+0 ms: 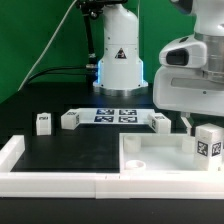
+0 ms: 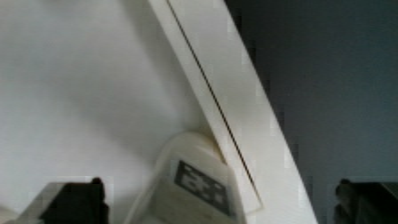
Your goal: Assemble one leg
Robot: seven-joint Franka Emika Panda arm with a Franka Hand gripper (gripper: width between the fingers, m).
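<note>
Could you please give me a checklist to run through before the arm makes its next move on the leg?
1. Tool open: ok, its fingers stand wide apart.
2. Leg between the fingers: ok in the wrist view, touching neither.
3. Leg upright with its tag showing: ok in the exterior view.
4. Corner hole in the tabletop free: no, the leg stands in it.
5. Tool height above the leg: cannot tell.
6. Spare legs out of the way: ok, they stand apart near the marker board.
</note>
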